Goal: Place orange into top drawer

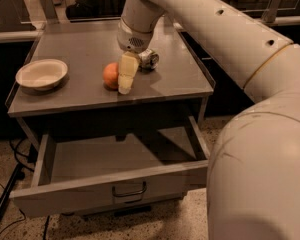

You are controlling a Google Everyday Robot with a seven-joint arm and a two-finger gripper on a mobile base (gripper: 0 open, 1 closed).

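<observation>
The orange (110,75) rests on the grey table top (175,79), near its front edge. My gripper (123,82) hangs down from the arm and hovers above the table in front of the orange's right side, partly covering it. The top drawer (65,196) under the table top is pulled open, with its curved handle (129,190) at the centre of the front panel. Nothing shows inside the drawer.
A white bowl (41,74) stands at the left of the table top. A silver can (150,59) lies just behind my gripper. My large pale arm (250,109) fills the right side of the view. Cables (5,194) run on the floor at the left.
</observation>
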